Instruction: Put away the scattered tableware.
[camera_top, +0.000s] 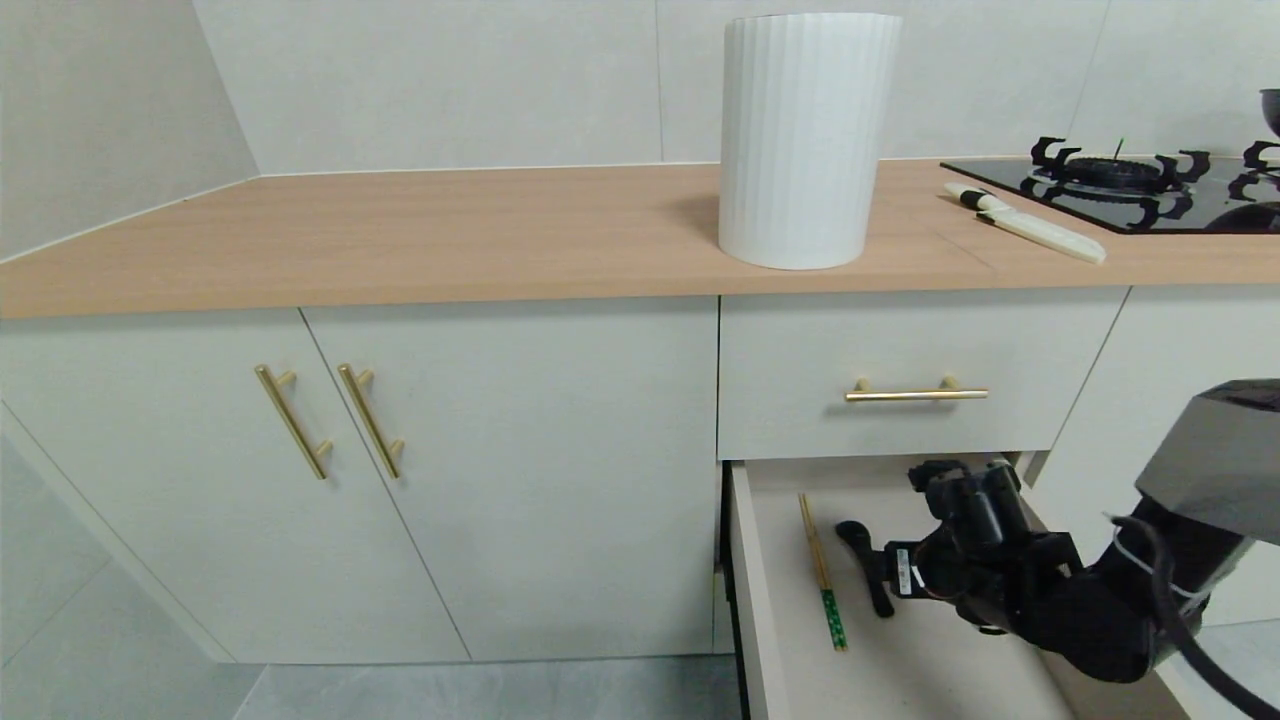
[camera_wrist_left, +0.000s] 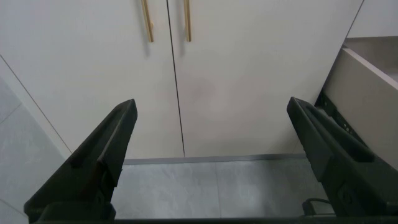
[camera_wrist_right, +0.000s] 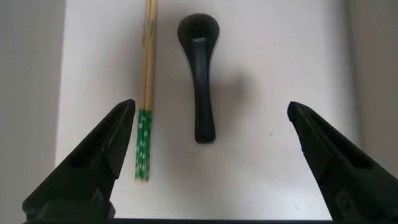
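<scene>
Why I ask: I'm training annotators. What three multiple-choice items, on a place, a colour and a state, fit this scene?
1. Where do the chopsticks lie? A on the floor; B in the open drawer; C in a sink.
2. What colour is the spoon? A white; B black; C red.
3. How is the right gripper? A open, holding nothing; B shut on the spoon; C shut on the chopsticks.
Answers: B, they rest on the drawer's floor beside the spoon; B, it is black all over; A, its fingers stand wide apart above the drawer.
</scene>
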